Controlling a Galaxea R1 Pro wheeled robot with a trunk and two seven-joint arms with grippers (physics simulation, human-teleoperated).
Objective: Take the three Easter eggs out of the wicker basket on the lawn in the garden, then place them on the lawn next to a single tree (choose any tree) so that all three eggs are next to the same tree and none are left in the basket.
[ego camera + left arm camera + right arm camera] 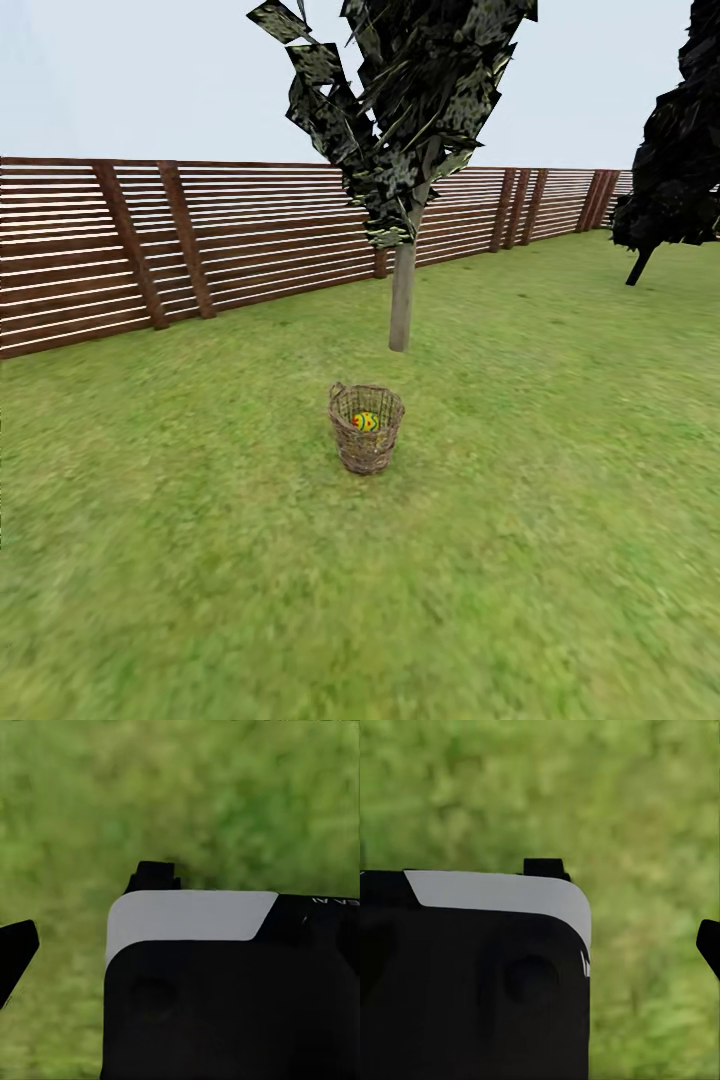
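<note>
A dark finger tip of the left arm juts over blurred grass in the left wrist view, beside a black housing with a white panel; whether the left fingers are spread or pressed together cannot be told. The right wrist view gives the same: one dark finger tip over grass, its state unreadable. Faint white lettering on the left housing is too small to read.

Out on the wide, mottled green lawn, the small round tan woven wicker basket stands upright, just in front of the tree with the pale grey-beige trunk and dark, flecked canopy. One yellow Easter egg with blue zigzag bands and red marks shows inside; any others are hidden by the weave. A brown horizontal-slat wooden fence bounds the garden behind.

The step in hand appears to be the approach: no egg is out yet. Next, the robot likely needs to close on the basket and reach an arm down into it.
</note>
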